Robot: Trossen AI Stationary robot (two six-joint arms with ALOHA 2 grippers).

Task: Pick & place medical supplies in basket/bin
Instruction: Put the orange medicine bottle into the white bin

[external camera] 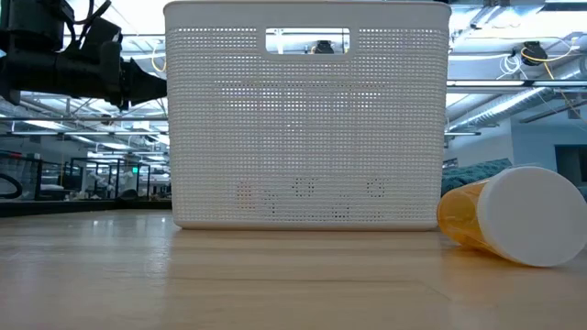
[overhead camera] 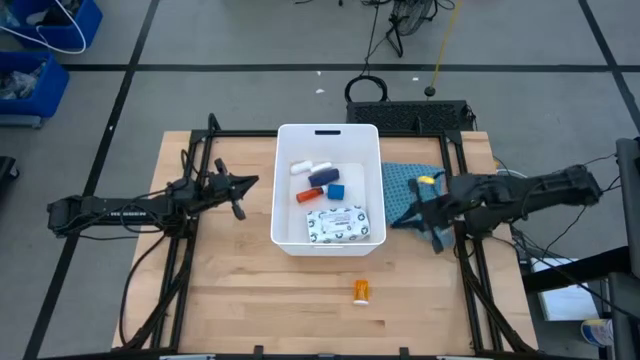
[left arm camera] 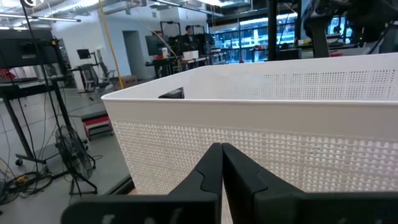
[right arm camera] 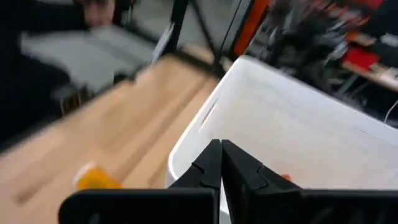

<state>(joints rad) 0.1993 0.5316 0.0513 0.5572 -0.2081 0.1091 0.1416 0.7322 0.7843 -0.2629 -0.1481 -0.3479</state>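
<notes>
1. From above, you see the large white rectangular plastic tub (overhead camera: 328,187) standing mid-table on the pale wooden table top (overhead camera: 250,290). Inside it lie a flat white patterned packet (overhead camera: 336,225), a small blue cube (overhead camera: 335,190), a dark blue flat piece (overhead camera: 323,177), a red bottle (overhead camera: 307,196) and white tubes (overhead camera: 308,167). An orange pill bottle with a white cap (overhead camera: 361,291) lies on its side on the bare wood, apart from the tub on the side away from its handle slot. Your left gripper (overhead camera: 250,182) hovers just beside the tub's left wall, clenched and holding nothing. Your right gripper (overhead camera: 418,214) sits beside the tub's right wall, over a crumpled teal cloth (overhead camera: 405,188), also clenched and empty.

2. At table level, the tub (external camera: 306,115) fills the middle, handle slot at its top rim. The orange bottle (external camera: 510,214) lies on its side, white cap towards the camera. A dark arm hangs at the upper left.

3. In the left wrist view, your left gripper (left arm camera: 222,149) shows its tips pressed together, with the tub's perforated wall (left arm camera: 298,134) just ahead.

4. In the right wrist view, your right gripper (right arm camera: 221,147) is pinched tight above the tub's rim (right arm camera: 205,118). The picture is smeared, but the orange blur on the wood is probably the bottle (right arm camera: 94,177).
</notes>
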